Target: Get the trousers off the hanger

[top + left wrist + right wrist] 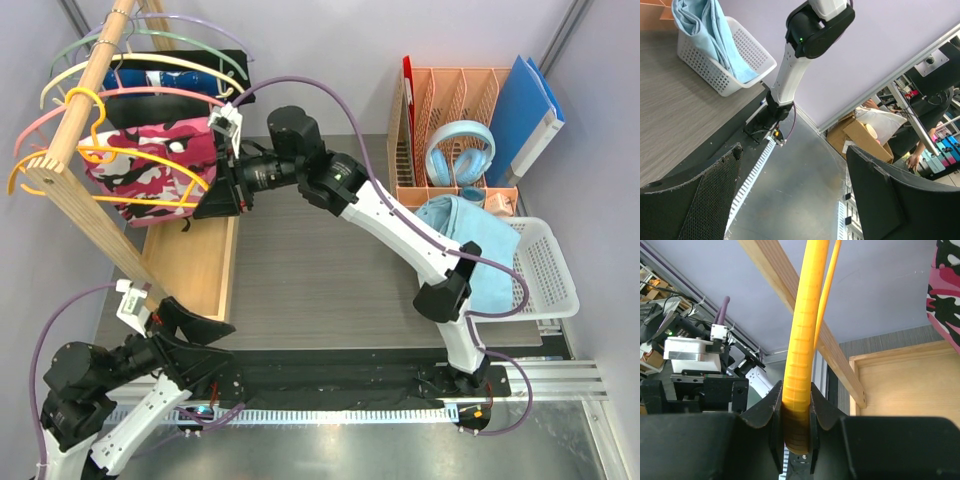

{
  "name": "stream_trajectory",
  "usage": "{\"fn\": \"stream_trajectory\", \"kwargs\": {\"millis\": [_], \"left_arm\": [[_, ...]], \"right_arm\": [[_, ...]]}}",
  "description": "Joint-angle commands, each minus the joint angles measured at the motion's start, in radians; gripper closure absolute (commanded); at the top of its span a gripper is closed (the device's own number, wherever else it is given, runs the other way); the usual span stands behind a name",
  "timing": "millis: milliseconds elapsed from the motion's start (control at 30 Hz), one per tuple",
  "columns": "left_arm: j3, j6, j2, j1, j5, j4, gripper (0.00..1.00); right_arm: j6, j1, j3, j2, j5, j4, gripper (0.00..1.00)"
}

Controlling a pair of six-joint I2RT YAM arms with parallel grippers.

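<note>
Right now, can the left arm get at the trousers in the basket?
Probably not easily. The trousers lie in the basket at the far right, and the right arm stretches across between them and the left pincer, which is open and free at the near left.

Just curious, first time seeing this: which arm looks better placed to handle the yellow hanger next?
The right arm: its jaws clamp the hanger by the rack; the left arm sits back near its base, jaws open and empty.
</note>
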Motion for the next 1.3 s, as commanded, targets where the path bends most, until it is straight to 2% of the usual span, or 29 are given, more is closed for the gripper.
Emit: {"fn": "stream_trajectory", "kwargs": {"millis": [0, 200, 300, 333, 400, 433, 567, 600, 633, 667, 700, 800, 833, 900, 933, 1000, 1033, 1133, 1267], "left_arm": [[-0.007, -0.009, 0.019, 0.003, 0.024, 0.048, 0.15], [-0.022, -0.017, 0.013, 0.003, 0.029, 0.042, 0.15], [-0.039, -0.026, 0.009, 0.003, 0.033, 0.048, 0.15], [-0.044, -0.029, 0.006, 0.002, 0.03, 0.05, 0.15], [-0.071, -0.039, 0.001, 0.003, 0.024, 0.069, 0.15], [-0.082, -0.052, -0.011, 0.003, 0.024, 0.077, 0.15], [-0.152, -0.1, -0.053, 0.003, 0.029, 0.151, 0.15], [-0.166, -0.106, -0.056, 0.003, 0.032, 0.164, 0.15], [-0.192, -0.112, -0.051, 0.003, 0.033, 0.19, 0.15], [-0.202, -0.117, -0.051, 0.003, 0.03, 0.2, 0.15], [-0.212, -0.12, -0.053, 0.003, 0.026, 0.212, 0.14], [-0.264, -0.141, -0.053, 0.003, 0.007, 0.276, 0.14], [-0.303, -0.152, -0.053, 0.003, 0.006, 0.331, 0.14], [-0.358, -0.207, -0.051, 0.003, 0.01, 0.408, 0.14], [-0.385, -0.224, -0.05, 0.003, 0.013, 0.457, 0.14], [-0.471, -0.276, -0.036, 0.003, 0.012, 0.584, 0.13], [-0.504, -0.292, -0.028, 0.003, 0.013, 0.629, 0.13], [-0.608, -0.345, 0.015, 0.003, 0.013, 0.811, 0.12], [-0.709, -0.405, 0.068, 0.003, 0.01, 1.028, 0.12]], "right_arm": [[0.035, -0.002, 0.052, 0.033, -0.014, 0.029, 0.99], [0.04, -0.002, 0.007, 0.021, 0.008, 0.034, 0.98], [0.035, -0.002, -0.081, -0.031, 0.078, 0.034, 0.74], [0.03, -0.002, -0.145, -0.069, 0.128, 0.034, 0.58], [0.02, -0.002, -0.216, -0.12, 0.187, 0.034, 0.48], [0.018, -0.002, -0.287, -0.145, 0.216, 0.034, 0.39], [0.012, -0.002, -0.476, -0.297, 0.392, 0.037, 0.2], [0.02, -0.002, -0.515, -0.37, 0.487, 0.038, 0.17], [0.021, -0.002, -0.6, -0.408, 0.532, 0.038, 0.08], [0.026, -0.002, -0.647, -0.445, 0.582, 0.04, 0.05], [0.043, -0.002, -0.696, -0.535, 0.7, 0.04, 0.04], [0.085, -0.002, -0.926, -0.724, 0.921, 0.078, 0.0], [0.099, -0.002, -1.058, -0.781, 0.964, 0.122, 0.0], [0.127, -0.002, -1.205, -0.939, 1.073, 0.177, 0.0], [0.165, -0.002, -1.354, -0.993, 1.094, 0.21, 0.0], [0.199, -0.002, -1.505, -1.106, 1.115, 0.322, 0.0], [0.237, -0.002, -1.65, -1.21, 1.129, 0.409, 0.0], [0.283, -0.003, -1.884, -1.399, 1.158, 0.55, 0.0], [0.355, 0.0, -2.113, -1.524, 1.12, 0.731, 0.0]]}}
